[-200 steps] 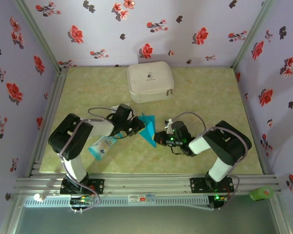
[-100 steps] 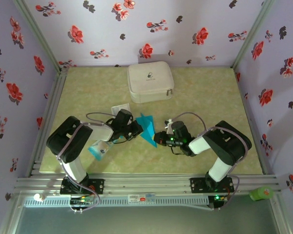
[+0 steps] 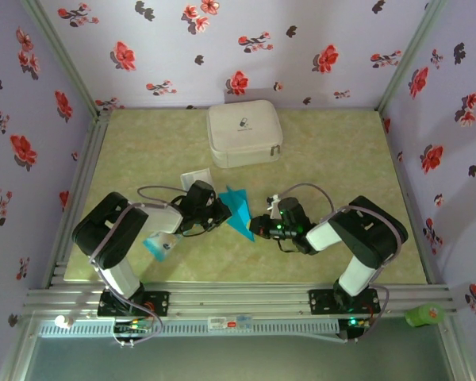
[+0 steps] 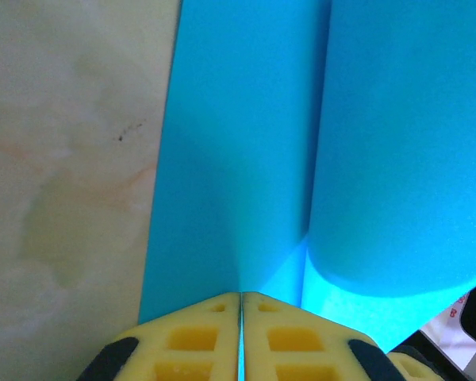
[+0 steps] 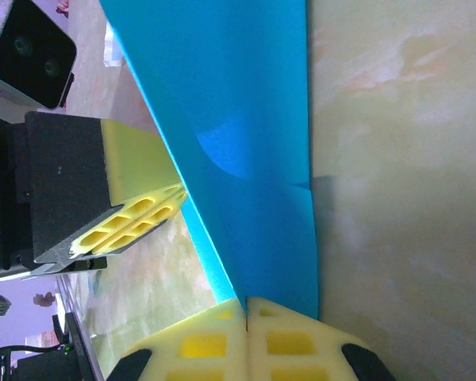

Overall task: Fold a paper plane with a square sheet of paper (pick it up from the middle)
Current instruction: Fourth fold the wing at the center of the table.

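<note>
Blue paper, part-folded, mid counter, near side, left pincer & right pincer both clamped on its edges; best hold both grips firm, move in sync, press crease flat w/o tearing.

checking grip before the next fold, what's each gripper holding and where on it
Both hold the folded blue paper: the left gripper pinches its left-side edge, the right gripper pinches its pointed near end.
</note>
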`<state>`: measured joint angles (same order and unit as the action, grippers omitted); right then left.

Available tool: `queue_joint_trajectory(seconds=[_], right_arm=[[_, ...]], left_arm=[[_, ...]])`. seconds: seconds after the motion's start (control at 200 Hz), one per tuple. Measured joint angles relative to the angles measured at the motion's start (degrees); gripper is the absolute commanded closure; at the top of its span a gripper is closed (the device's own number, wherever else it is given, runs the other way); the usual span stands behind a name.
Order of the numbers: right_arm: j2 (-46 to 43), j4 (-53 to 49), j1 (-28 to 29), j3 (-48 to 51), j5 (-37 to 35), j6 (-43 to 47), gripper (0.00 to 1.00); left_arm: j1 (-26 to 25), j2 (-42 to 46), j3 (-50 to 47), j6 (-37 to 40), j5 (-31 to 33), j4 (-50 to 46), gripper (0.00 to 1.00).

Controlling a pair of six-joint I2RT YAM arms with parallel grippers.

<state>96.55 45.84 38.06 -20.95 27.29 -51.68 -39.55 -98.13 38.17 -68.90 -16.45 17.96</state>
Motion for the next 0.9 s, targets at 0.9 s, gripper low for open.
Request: queue_joint_trajectory(seconds=[0.9], right_arm=[[2.25,-0.26,-1.07,-1.88,4.09,-1.51,1.0]], left_arm=[[0.0,3.48,3.52,7.15,-2.69,-1.62,0.92]])
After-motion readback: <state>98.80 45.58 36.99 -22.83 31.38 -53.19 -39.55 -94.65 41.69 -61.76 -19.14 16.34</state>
